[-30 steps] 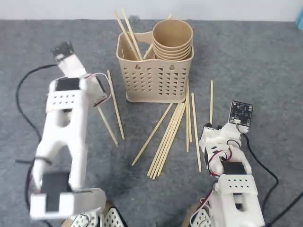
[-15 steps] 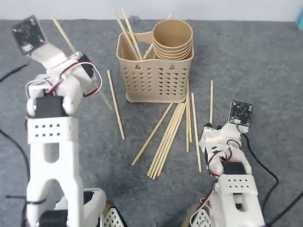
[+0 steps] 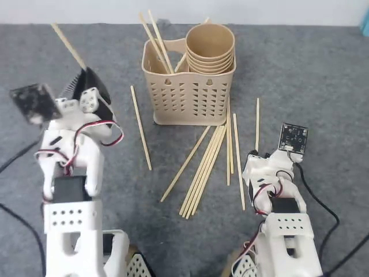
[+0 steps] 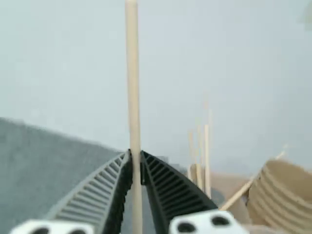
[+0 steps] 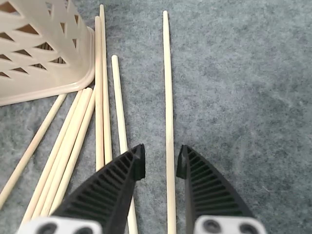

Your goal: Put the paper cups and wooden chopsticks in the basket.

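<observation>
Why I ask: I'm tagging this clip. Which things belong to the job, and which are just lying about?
Job:
basket
stack of paper cups in it
upright chopsticks in it
held chopstick, clamped in the left gripper
loose chopsticks on the mat, one below the open right gripper

Lying about:
grey mat
blue thing, cut off at the edge

The right gripper (image 5: 161, 151) holds its fingers apart astride a lone chopstick (image 5: 166, 73) on the grey mat (image 5: 243, 87); more chopsticks (image 5: 100, 97) lie between it and the basket (image 5: 44, 58), the nearest just beside the basket's corner.
</observation>
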`<state>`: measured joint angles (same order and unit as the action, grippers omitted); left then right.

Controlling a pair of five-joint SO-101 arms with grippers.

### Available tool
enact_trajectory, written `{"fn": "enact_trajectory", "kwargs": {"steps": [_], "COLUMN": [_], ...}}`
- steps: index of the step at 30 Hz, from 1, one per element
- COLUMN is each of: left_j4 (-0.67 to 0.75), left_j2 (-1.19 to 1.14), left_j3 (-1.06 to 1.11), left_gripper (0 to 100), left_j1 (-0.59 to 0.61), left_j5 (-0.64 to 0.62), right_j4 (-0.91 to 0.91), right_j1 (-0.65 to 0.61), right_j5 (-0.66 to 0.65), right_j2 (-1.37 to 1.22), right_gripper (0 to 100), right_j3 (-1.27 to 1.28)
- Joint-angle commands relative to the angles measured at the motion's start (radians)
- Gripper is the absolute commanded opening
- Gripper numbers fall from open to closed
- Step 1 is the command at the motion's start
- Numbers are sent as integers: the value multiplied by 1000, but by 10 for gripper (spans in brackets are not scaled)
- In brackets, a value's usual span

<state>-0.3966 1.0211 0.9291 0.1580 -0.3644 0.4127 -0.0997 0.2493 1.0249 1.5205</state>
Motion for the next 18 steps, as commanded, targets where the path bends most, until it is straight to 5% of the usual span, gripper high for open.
{"fn": "enact_trajectory", "kwargs": {"steps": [1, 18], "left_j4": [114, 318], "left_j2": [43, -157], "left_j3": [-16, -406], "left_gripper": [12, 12], "left_j1": [-23, -290], "left_j5": [9, 11], "right_j4": [-21, -21], "right_j1": [12, 13], "right_j5": [-14, -14], "right_j2": [31, 28], "right_gripper": [117, 116], "right_j3": [-3, -3]}}
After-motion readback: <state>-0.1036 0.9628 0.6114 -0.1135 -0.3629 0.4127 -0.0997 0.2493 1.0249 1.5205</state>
